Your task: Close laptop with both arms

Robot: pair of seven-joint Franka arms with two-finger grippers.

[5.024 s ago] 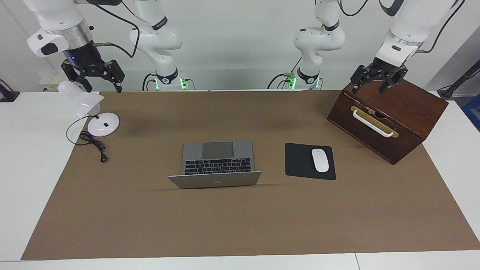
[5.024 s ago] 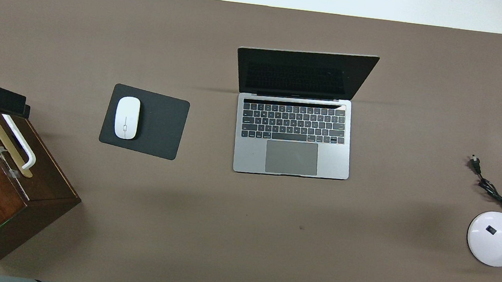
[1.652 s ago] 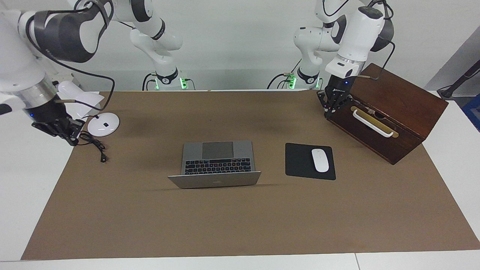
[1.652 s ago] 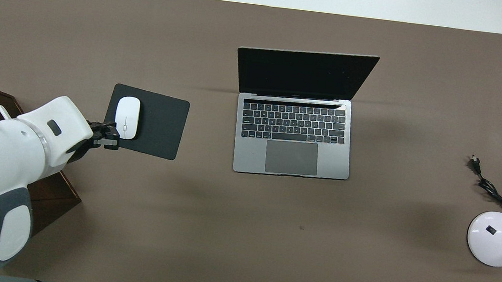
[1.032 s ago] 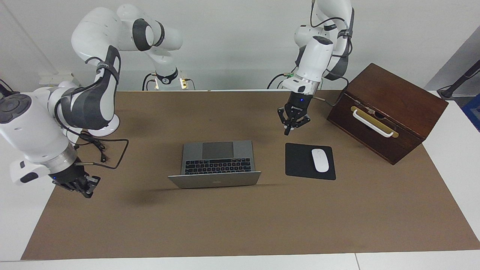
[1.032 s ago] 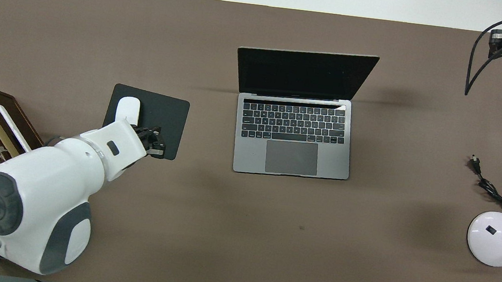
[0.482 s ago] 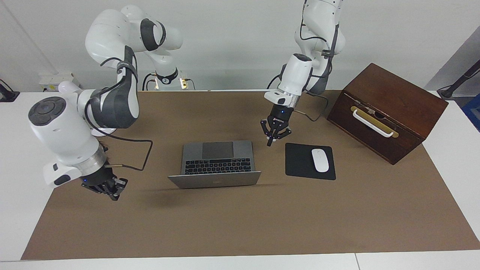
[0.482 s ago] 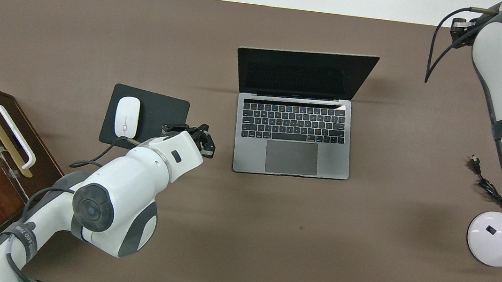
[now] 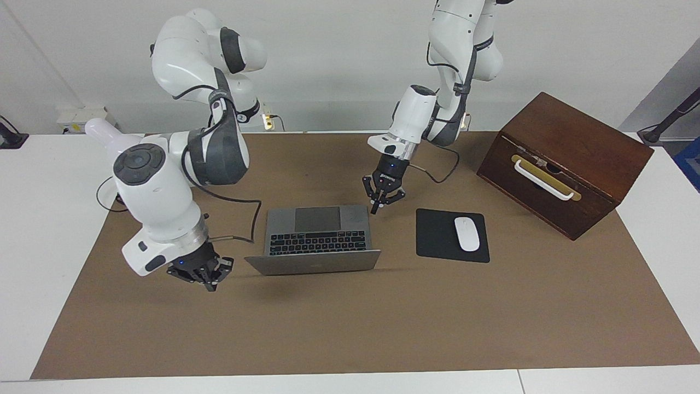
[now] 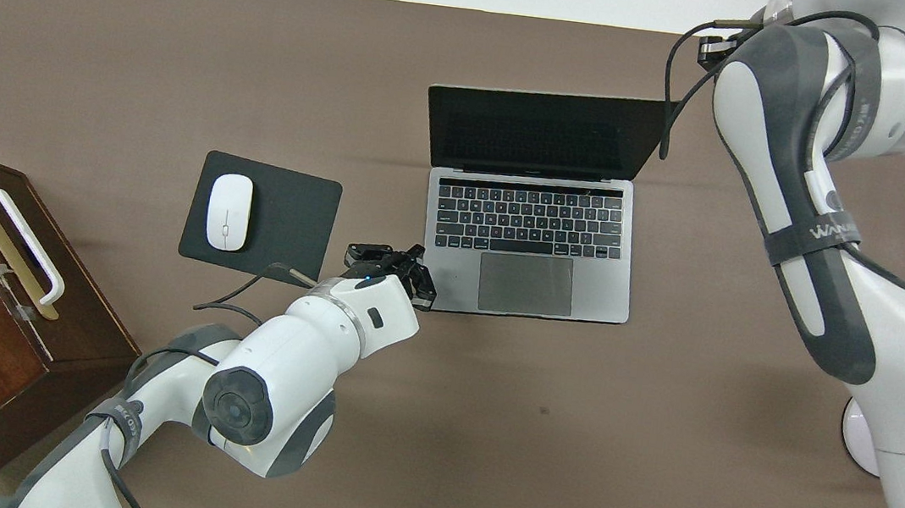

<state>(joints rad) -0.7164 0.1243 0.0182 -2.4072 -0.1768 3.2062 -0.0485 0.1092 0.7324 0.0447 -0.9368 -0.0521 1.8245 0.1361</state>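
The silver-grey laptop [image 9: 317,235] lies open in the middle of the brown mat, keyboard toward the robots, with its lid [image 9: 314,262] standing up; it also shows in the overhead view [image 10: 530,246]. My left gripper [image 9: 384,201] is shut and empty, low over the mat by the base corner nearest the robots, between the laptop and the mouse pad; it also shows in the overhead view [image 10: 390,262]. My right gripper [image 9: 201,277] hangs well above the mat beside the lid's corner at the right arm's end. It is hidden under its arm in the overhead view.
A black mouse pad [image 9: 435,238] with a white mouse [image 9: 466,233] lies beside the laptop toward the left arm's end. A dark wooden box [image 9: 569,164] with a white handle stands past it. A white desk lamp [image 9: 104,131] stands at the right arm's end.
Both arms have swung in from the table's ends toward the laptop. The left gripper came past the mouse pad to the base corner; the right gripper came toward the lid's corner. The laptop has not moved.
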